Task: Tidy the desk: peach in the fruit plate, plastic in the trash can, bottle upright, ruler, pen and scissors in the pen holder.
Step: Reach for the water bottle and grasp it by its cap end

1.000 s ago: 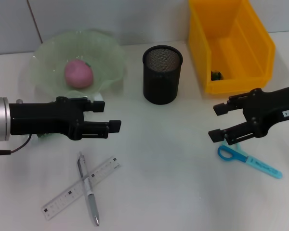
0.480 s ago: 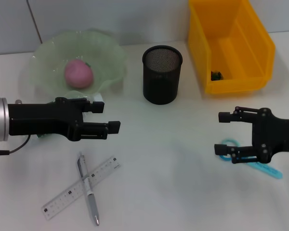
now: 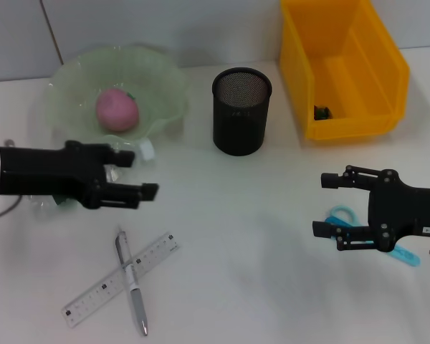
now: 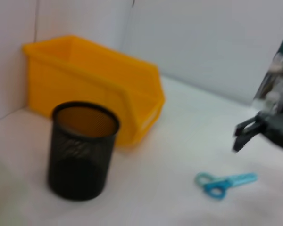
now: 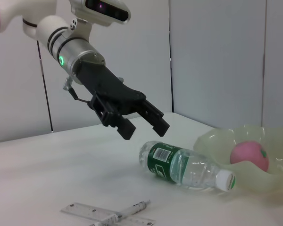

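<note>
The blue scissors (image 3: 339, 214) lie flat at the right, partly under my open right gripper (image 3: 325, 205), whose fingers stand on either side of the handles; they also show in the left wrist view (image 4: 224, 182). My open, empty left gripper (image 3: 140, 175) hovers over the lying clear bottle (image 5: 186, 165); its white cap (image 3: 145, 149) and bits of its clear body and green label show in the head view. The pink peach (image 3: 117, 110) sits in the green fruit plate (image 3: 165, 86). The clear ruler (image 3: 150, 256) and the pen (image 3: 134, 290) lie crossed at the front left. The black mesh pen holder (image 3: 241, 111) stands in the middle, empty.
The yellow bin (image 3: 342, 68) stands at the back right with a small dark-green scrap (image 3: 321, 111) inside. A grey wall runs along the back of the white desk (image 3: 236, 251).
My left gripper has drawn back to the left. My right gripper dropped down and forward over the scissors, then shifted slightly left.
</note>
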{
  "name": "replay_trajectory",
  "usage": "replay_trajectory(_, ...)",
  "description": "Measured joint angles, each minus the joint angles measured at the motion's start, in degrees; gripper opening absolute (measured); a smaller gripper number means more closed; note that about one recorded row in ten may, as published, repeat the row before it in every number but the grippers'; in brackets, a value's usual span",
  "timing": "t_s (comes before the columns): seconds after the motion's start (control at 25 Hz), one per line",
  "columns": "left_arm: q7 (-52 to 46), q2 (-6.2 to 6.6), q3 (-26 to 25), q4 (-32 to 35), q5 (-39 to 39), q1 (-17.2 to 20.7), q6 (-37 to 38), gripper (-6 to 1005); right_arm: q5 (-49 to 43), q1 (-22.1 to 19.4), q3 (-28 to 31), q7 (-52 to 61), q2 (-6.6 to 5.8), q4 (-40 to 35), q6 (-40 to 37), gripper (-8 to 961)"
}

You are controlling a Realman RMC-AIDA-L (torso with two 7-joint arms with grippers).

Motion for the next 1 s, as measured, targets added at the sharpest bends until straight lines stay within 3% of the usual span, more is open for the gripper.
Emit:
replay_trajectory(0.08, -0.4, -0.09, -0.2, 0.8, 1.3, 0.0, -0.1, 811, 0.0, 0.0, 0.0, 0.4, 0.0, 0.0, 0.0, 827)
replay_trajectory(0.2, -3.7, -1.18, -1.0, 8.0, 10.1, -1.1, -0.5, 811, 0.0, 0.1, 0.0, 0.9, -0.01, -0.1, 0.1, 827)
replay_trajectory(0.4, -7.1, -1.54, 0.5, 12.8, 16.5, -2.8, -0.3, 811, 0.0, 0.4, 0.1, 2.3, -0.13, -0.5, 0.1, 827)
replay_trajectory(0.48, -7.1, -1.54, 0.5, 12.8, 16.5, -2.8, -0.3, 811, 0.0, 0.4, 0.1, 2.7, -0.2, -0.5, 0.1, 827)
replay_trajectory(0.56, -9.9, -1.7, 3.5, 13.3, 23.6, -6.2, -0.7, 811, 0.0, 0.4, 0.1, 2.8, -0.21, -0.5, 0.1, 827)
replay_trajectory(0.64, -10.6, -1.8, 4.7, 13.2, 25.6, -7.1, -1.0, 811, 0.0, 0.4, 0.1, 3.0, -0.21, -0.6, 0.1, 827)
replay_trajectory(0.84, -16.4, -1.96, 13.4, 10.7, 37.7, -11.8, -5.3, 811, 0.0, 0.3, 0.1, 3.4, -0.19, -0.7, 0.1, 827)
replay_trajectory(1.0, -18.7, -2.15, 15.1, 7.6, 43.5, -14.3, -5.5, 811, 0.0, 0.2, 0.1, 3.5, -0.16, -0.6, 0.0, 827)
